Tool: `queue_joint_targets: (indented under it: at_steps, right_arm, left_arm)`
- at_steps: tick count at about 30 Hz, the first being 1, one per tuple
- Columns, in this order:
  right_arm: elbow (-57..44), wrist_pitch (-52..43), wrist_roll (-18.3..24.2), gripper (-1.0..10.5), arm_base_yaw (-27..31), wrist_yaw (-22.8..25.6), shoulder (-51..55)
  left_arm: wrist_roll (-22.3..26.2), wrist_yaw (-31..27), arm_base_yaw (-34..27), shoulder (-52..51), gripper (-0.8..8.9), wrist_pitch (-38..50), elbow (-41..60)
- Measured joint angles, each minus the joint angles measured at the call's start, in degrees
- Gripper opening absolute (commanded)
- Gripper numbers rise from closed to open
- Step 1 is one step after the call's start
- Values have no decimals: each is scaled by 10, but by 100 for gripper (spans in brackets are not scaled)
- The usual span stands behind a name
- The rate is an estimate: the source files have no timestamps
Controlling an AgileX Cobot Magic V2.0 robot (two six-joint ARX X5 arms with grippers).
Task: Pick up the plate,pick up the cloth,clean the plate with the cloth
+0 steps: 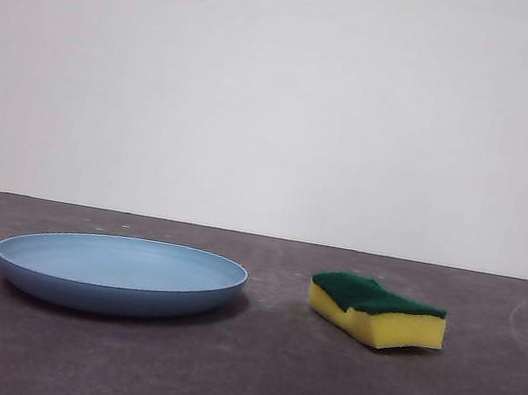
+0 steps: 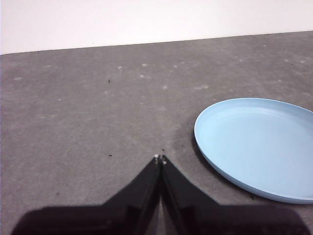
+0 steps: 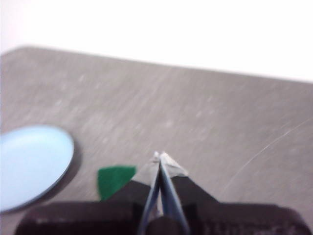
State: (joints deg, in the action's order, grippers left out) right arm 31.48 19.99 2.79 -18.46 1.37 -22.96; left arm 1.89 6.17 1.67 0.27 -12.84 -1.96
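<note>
- Since neither arm shows up in the front view, nothing looks started yet: the plate sits flat on the table and the cloth, really a yellow sponge with a green scouring top, lies well apart from it, so both pick-ups and the wiping are all left to do.
- In the left wrist view, the left gripper has its jaws pressed together on nothing, hanging beside the plate, which is cut off at the frame edge.
- The right wrist view is blurry; the right gripper looks closed and empty too, and only a green corner of the cloth peeks out from behind it.
</note>
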Motion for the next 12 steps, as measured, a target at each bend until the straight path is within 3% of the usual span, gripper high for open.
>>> queue_joint_targets:
  at_steps: [7, 12]
  right_arm:
    - [-43, -9, 31, 1, 141, -57, 94]
    - [-115, -93, 40, 1, 177, -87, 145]
  left_arm:
    - [0, 0, 0, 0, -3, 0, 0]
    - [0, 0, 0, 0, -4, 0, 0]
